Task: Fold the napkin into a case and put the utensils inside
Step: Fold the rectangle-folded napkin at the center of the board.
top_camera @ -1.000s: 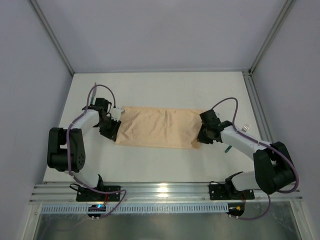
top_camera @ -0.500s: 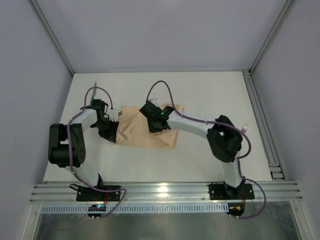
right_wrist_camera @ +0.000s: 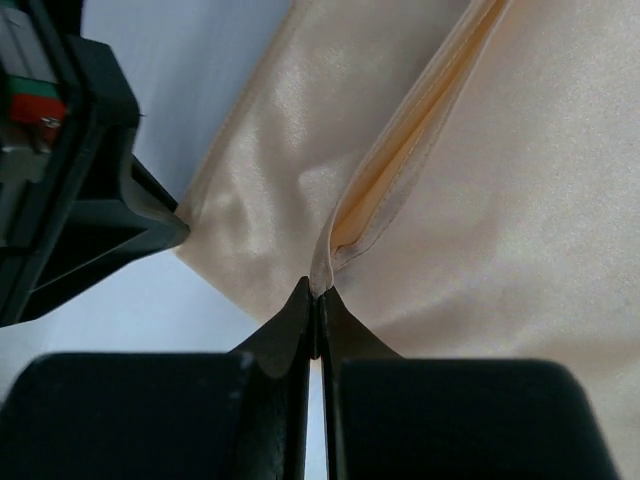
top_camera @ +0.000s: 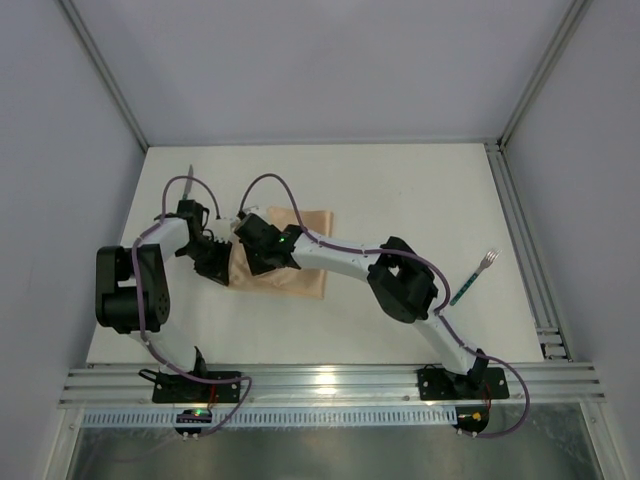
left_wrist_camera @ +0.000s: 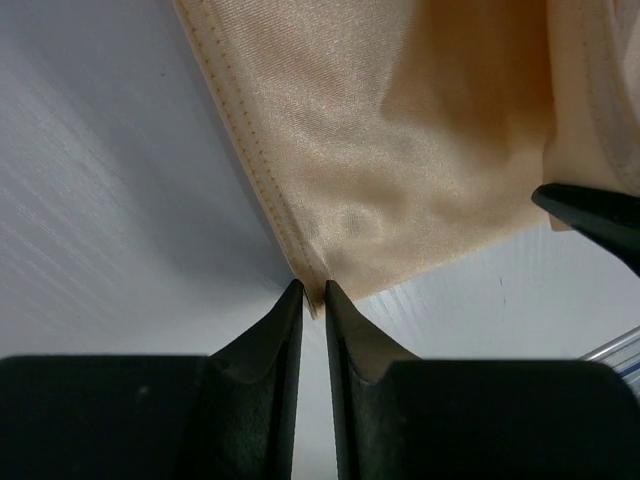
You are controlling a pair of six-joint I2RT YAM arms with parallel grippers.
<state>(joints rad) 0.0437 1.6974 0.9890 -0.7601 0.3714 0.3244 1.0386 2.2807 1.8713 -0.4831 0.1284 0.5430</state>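
the right gripper point(right_wrist_camera: 318, 292) pinches an edge of the napkin point(top_camera: 308, 228), doubled over on the table point(top_camera: 420, 190) at left; whether the left gripper point(left_wrist_camera: 313, 290), jaws nearly together at a corner, holds cannot be told, so that corner could drag and skew the fold.

Right arm point(top_camera: 335, 255) stretches slantwise across the worktop point(top_camera: 400, 190) from its near-right base, barring the middle. Left pincer point(left_wrist_camera: 313, 292) and right pincer point(right_wrist_camera: 317, 290) crowd the left edge of the napkin point(top_camera: 305, 283), with little gap between them. The worktop's far right lies open. A fork point(top_camera: 473, 278) lies right of the arm's elbow.
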